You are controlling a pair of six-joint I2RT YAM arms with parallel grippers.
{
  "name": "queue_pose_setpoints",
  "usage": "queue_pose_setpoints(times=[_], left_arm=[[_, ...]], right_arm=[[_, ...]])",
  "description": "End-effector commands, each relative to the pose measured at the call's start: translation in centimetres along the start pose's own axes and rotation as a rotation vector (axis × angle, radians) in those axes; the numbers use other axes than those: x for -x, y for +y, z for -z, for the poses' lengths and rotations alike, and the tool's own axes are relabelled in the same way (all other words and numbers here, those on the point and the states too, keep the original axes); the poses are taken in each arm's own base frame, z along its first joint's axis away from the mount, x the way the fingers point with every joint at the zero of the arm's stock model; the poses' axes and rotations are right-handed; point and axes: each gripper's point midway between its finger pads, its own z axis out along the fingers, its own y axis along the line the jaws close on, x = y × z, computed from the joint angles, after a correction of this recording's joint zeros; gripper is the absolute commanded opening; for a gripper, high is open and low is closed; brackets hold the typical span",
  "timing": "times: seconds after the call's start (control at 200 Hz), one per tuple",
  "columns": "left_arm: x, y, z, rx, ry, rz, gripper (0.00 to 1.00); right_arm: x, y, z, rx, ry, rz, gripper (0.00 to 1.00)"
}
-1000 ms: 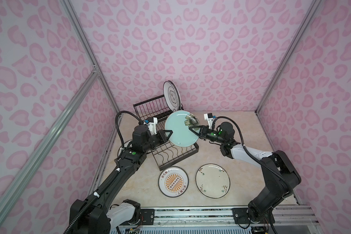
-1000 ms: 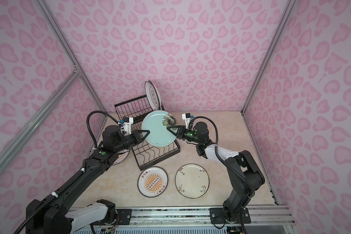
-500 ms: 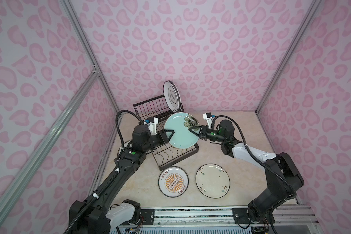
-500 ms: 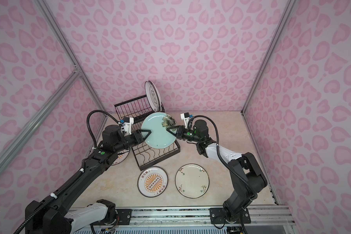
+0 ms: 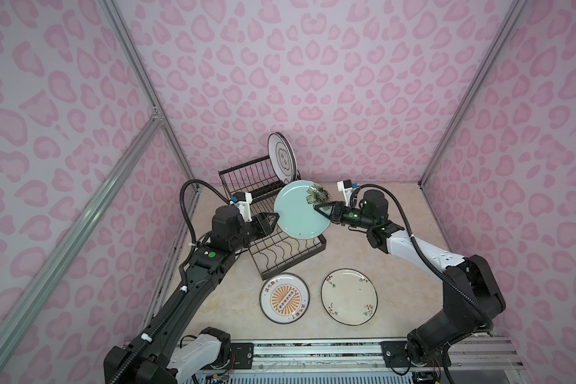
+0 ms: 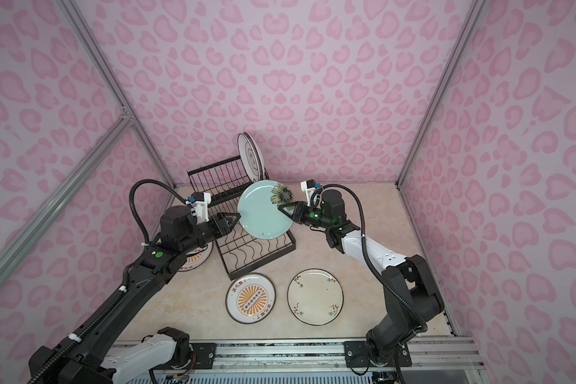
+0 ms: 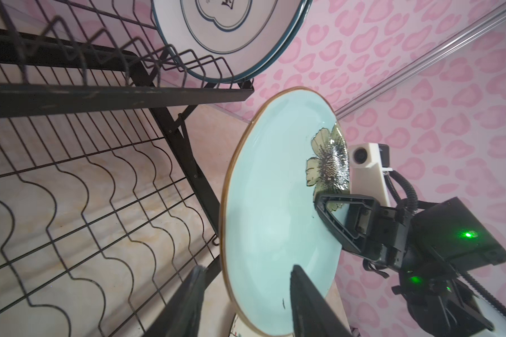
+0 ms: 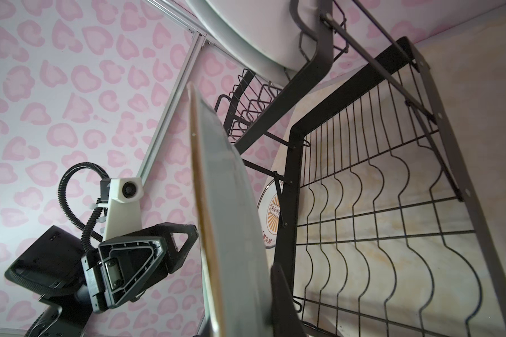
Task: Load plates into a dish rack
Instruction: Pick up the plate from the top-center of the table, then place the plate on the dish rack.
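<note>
The pale blue-green flower plate (image 5: 296,214) hangs tilted on edge above the dish rack's (image 5: 290,257) lower tray. The right gripper (image 5: 317,208) pinches its rim at 3 o'clock, beside the flower. The left gripper (image 5: 275,217), at 9 o'clock, straddles the rim with jaws spread. The quatrefoil plate (image 5: 281,156) stands in the raised tier at 12 o'clock. The sunburst plate (image 5: 284,298) and the floral-sprig plate (image 5: 349,296) lie flat at 6 o'clock.

Both top views: high above front edge, looking down at whole surface (image 5: 396,266). Wrist views: close, facing each other across pale blue-green plate (image 8: 231,218); both share it and dish rack (image 7: 114,97).
</note>
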Motion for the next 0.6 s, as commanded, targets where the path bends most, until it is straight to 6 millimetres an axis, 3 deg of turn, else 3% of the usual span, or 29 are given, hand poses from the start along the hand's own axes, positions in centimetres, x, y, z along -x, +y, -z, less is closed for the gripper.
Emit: queue_pose_setpoints(times=[0.0, 0.18, 0.395, 0.595], left_arm=[[0.8, 1.5, 1.1, 0.104, -0.046, -0.038, 0.5], [1.9, 2.0, 3.1, 0.165, -0.129, -0.062, 0.5], [3.2, 2.1, 6.4, 0.211, -0.242, -0.1, 0.51], [3.0, 1.8, 7.4, 0.202, -0.249, -0.115, 0.51]], right_arm=[[1.2, 1.5, 0.2, 0.016, -0.035, 0.084, 0.0], [2.5, 2.5, 0.3, -0.008, -0.053, 0.129, 0.0], [5.1, 5.0, 0.2, 0.0, -0.094, 0.202, 0.0], [7.8, 7.5, 0.1, 0.026, -0.145, 0.258, 0.0]])
